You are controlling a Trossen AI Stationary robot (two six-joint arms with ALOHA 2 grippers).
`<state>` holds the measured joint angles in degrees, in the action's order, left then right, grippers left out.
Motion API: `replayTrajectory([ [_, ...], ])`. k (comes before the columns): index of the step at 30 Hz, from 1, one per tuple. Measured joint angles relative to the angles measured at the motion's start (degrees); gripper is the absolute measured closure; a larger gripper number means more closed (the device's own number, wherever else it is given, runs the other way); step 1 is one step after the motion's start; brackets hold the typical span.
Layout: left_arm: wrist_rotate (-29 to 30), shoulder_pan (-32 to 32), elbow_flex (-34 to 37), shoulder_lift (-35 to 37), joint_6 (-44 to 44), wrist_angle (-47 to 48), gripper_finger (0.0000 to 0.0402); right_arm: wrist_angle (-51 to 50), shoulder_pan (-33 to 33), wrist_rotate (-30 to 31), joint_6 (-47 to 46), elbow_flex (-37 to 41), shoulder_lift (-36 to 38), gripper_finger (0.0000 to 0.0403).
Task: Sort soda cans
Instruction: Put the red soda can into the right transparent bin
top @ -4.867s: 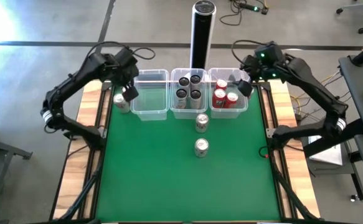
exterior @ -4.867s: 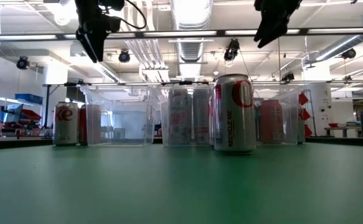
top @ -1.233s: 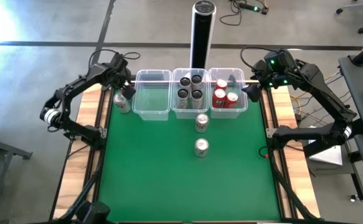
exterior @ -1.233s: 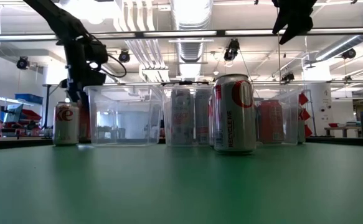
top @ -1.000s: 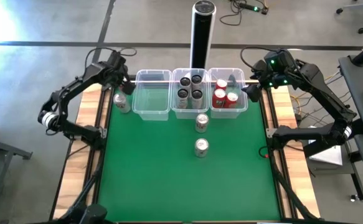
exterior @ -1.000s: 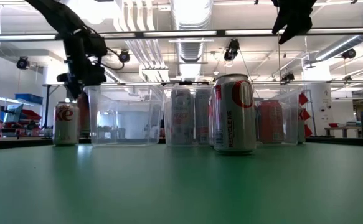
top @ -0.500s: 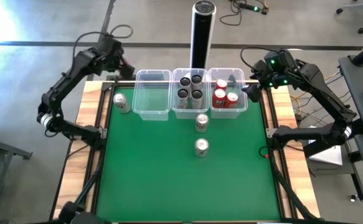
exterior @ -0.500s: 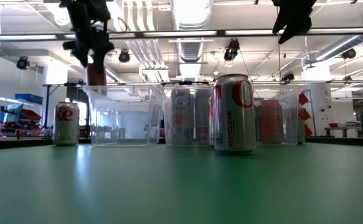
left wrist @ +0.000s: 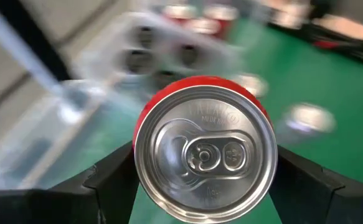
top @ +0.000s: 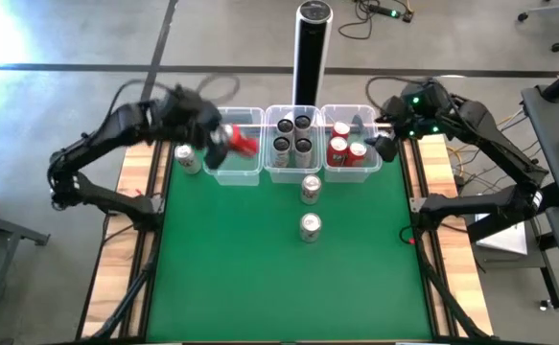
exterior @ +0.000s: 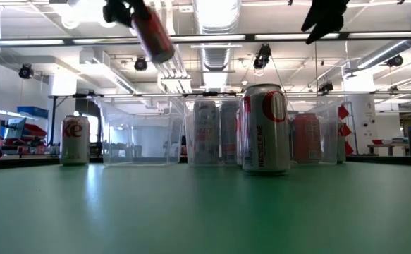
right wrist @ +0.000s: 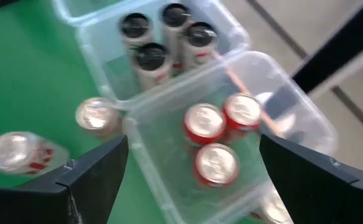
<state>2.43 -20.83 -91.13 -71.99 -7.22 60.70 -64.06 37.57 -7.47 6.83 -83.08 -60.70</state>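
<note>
**Carrying a red can over the left bin**

Holding a red can (top: 244,145) in my left gripper (top: 223,142), I have it in the air near the far edge of the table, over the left clear bin (top: 232,169). The jaws are clamped on its side wall, one finger (left wrist: 109,180) on each flank, with the silver top facing the wrist camera. In the low view the can (exterior: 152,32) hangs tilted, well above the bins.

My right gripper (top: 383,146) waits above the far right corner, by the right bin (top: 353,170); its jaws stand apart and empty. That bin holds three red cans (right wrist: 220,138). The middle bin (top: 291,172) holds four dark cans (top: 291,135).

Four cans are still out on the green table: one (top: 187,158) just outside the left bin toward the left edge, one (top: 310,188) just in front of the middle bin, one (top: 309,227) nearer the table's middle, one just outside the right bin on its right side.

My read on handling: these are thin metal cylinders, stiff enough for a side grip but smooth and round, so they can slip or twist if the jaws sit off-centre. I would take each at mid-height, squarely across its width. I cannot tell whether they are full or empty, so I would assume some weight and avoid hard squeezing, which could dent the wall.
</note>
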Motion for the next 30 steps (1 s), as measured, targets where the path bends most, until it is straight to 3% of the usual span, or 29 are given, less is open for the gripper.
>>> replayTrajectory([
  [5, 0.15, 14.16, 0.02, -0.4, -8.21, 3.16, 0.0122, 1.34, -8.38, 4.34, -3.11, 0.01, -2.25, 0.0044],
  [7, 2.86, 18.92, 0.16, -1.39, -11.49, 5.27, 0.0122, 2.06, -11.41, 5.12, -5.18, 0.01, -3.24, 0.0044],
  [12, 6.94, 27.57, 1.94, -4.4, -18.86, 6.5, 0.0122, -0.21, -16.86, 10.0, -16.34, 0.01, -5.91, 0.0044],
  [17, 7.07, 31.62, 6.07, -7.76, -24.91, 6.59, 0.0122, -6.38, -20.21, 13.74, -25.26, 0.01, -7.72, 0.0044],
  [22, 7.08, 32.53, 11.98, -11.07, -28.01, 4.41, 0.0122, -7.56, -22.28, 16.63, -27.51, 0.01, -8.33, 0.0044],
  [30, 7.24, 32.53, 15.66, -18.09, -20.27, 0.29, 0.0122, -8.32, -22.19, 17.43, -33.79, 0.34, -11.96, 0.0044],
])
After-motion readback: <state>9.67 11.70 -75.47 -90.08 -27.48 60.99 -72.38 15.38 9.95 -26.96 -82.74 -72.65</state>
